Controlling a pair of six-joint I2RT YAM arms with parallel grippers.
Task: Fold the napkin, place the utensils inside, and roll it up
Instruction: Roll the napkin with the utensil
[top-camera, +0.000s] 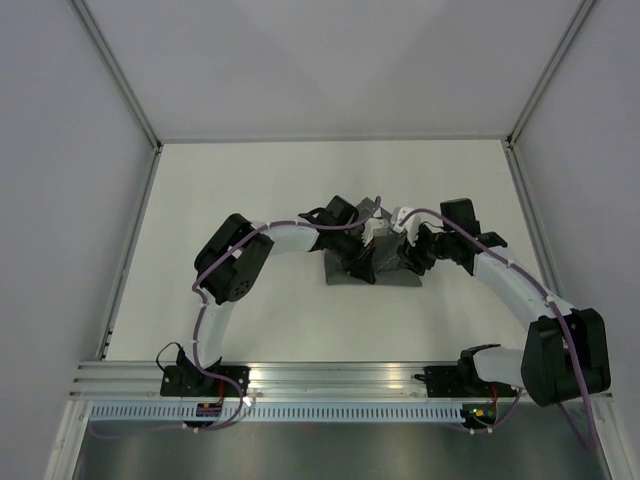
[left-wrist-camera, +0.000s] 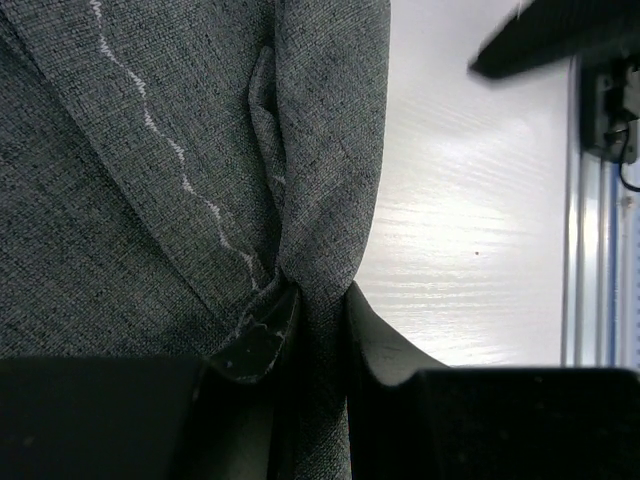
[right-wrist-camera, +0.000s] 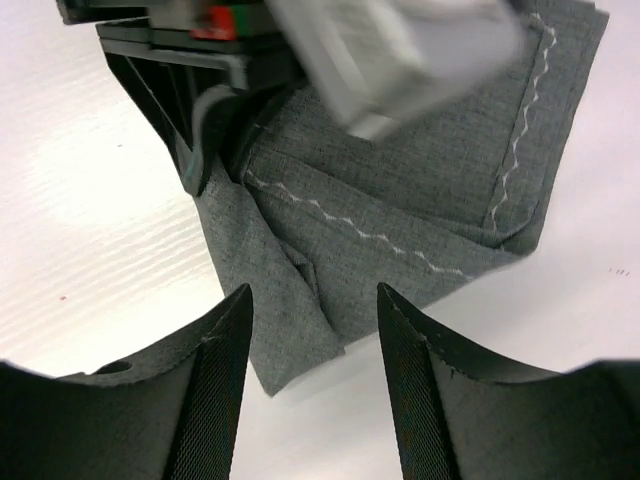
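The dark grey napkin (top-camera: 385, 270) with pale zigzag stitching lies folded and bunched at the middle of the white table. My left gripper (top-camera: 362, 262) is shut on a pinched fold of it; the cloth runs between the jaws in the left wrist view (left-wrist-camera: 320, 300). My right gripper (top-camera: 412, 258) is open above the right part of the napkin. In the right wrist view its fingers (right-wrist-camera: 215, 380) stand apart above the napkin's lower corner (right-wrist-camera: 300, 330), not touching it. The left gripper shows there at the top left (right-wrist-camera: 210, 140). No utensils are in view.
The white table (top-camera: 250, 200) is enclosed by pale walls on three sides. An aluminium rail (top-camera: 330, 385) with the arm bases runs along the near edge; it shows at the right of the left wrist view (left-wrist-camera: 590, 250).
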